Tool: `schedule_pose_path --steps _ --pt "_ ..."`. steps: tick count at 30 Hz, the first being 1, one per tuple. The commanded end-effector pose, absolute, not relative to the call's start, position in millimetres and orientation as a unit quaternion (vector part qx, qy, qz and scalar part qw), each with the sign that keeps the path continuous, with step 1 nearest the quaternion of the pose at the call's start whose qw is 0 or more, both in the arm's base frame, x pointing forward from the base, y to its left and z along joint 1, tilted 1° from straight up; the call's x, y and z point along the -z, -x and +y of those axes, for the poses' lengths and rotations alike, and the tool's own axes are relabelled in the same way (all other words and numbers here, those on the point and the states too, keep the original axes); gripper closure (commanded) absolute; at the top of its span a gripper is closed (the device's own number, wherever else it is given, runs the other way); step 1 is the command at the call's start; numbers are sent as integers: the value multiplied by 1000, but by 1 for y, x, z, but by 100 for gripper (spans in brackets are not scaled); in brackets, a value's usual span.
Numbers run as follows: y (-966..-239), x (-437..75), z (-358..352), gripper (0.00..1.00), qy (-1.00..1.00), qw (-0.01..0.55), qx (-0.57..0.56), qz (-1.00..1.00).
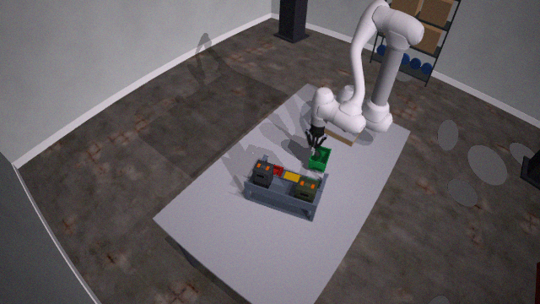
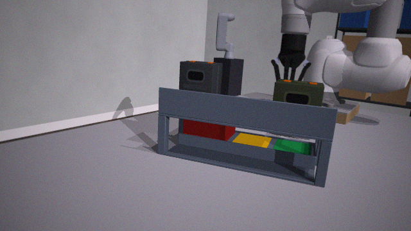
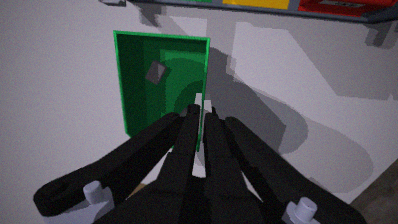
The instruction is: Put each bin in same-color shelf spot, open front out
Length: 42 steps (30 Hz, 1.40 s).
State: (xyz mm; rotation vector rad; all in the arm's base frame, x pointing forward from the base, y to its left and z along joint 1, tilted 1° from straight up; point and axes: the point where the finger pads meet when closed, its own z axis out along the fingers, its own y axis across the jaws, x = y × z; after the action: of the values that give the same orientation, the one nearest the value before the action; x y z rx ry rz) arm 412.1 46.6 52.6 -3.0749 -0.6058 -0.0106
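My gripper (image 1: 313, 150) (image 2: 291, 78) (image 3: 202, 102) points down, shut on one side wall of the green bin (image 1: 317, 164) (image 3: 186, 71). The bin hangs beside the shelf (image 1: 278, 202) (image 2: 225, 103), its open side up toward the wrist camera, with a grey part (image 3: 156, 72) inside. In the exterior view the bin is hidden. The red bin (image 1: 278, 170) (image 2: 203, 129) (image 3: 345, 7) stands on the shelf at the end away from the green mark (image 2: 291, 146). The yellow mark (image 1: 292, 176) (image 2: 252, 140) (image 3: 256, 3) between them is bare.
A dark grey case (image 1: 262, 177) (image 2: 196, 85) and an olive case (image 1: 305, 192) (image 2: 298, 87) stand on top of the shelf, at opposite ends. A shallow tray with a wooden rim (image 1: 339, 137) (image 2: 348, 116) lies near the robot's base.
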Motion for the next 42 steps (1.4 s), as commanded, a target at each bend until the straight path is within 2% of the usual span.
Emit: schedule_pose_path --steps 1,42 --pt "-412 -53 47 90 981 4 3 -193" --pt "-449 -53 62 90 981 4 3 -193"
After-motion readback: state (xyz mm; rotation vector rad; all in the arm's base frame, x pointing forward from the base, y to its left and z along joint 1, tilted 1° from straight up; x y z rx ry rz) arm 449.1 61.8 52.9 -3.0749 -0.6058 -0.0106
